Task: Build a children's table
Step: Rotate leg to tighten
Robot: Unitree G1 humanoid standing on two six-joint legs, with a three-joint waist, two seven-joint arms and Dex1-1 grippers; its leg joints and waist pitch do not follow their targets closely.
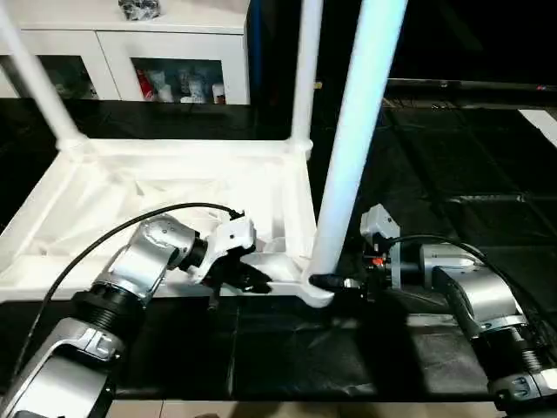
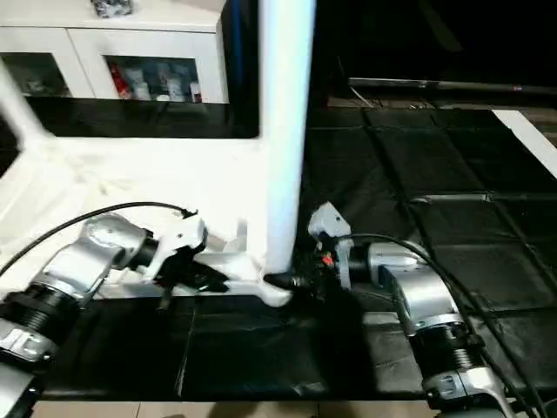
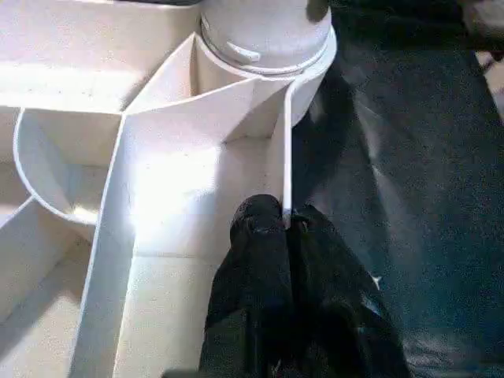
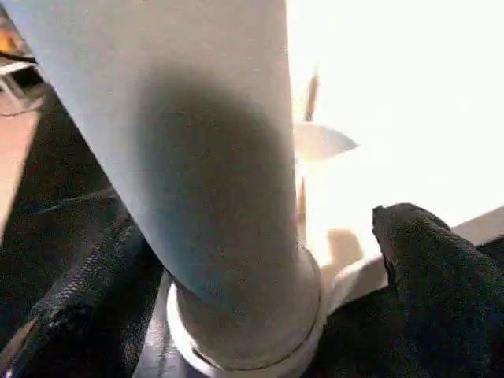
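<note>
The light is strong and seems to come from above. The tabletop [image 1: 174, 187] glares nearly to pure white, most of all in the right wrist view. The black mat [image 1: 452, 183] stays very dark. The near leg [image 4: 197, 157] carries a soft shadow and looks blurred, perhaps out of focus.

no text, label, brand or number can be read anywhere.
</note>
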